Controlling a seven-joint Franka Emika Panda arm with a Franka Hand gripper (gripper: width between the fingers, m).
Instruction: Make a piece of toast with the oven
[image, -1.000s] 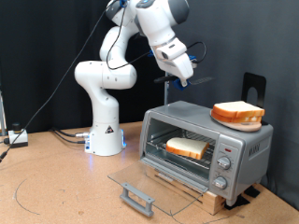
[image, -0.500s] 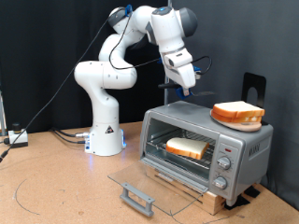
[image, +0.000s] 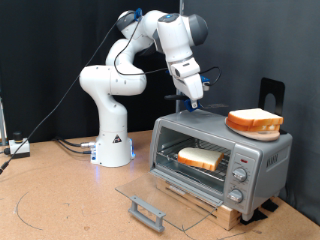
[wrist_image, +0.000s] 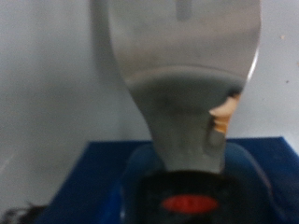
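While the oven (image: 220, 155) sits with its door dropped open for loading, one toast (image: 200, 157) lies on the rack inside, two more slices wait on top, and the claw (image: 193, 101) hovers above; it is closed on a spatula, though how wide its opening is can't be told.

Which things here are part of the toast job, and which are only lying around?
Part of the job:
- oven, door open
- bread slice on its rack
- hand, above the oven

Only lying around:
- two bread slices on the oven top
- cables on the table
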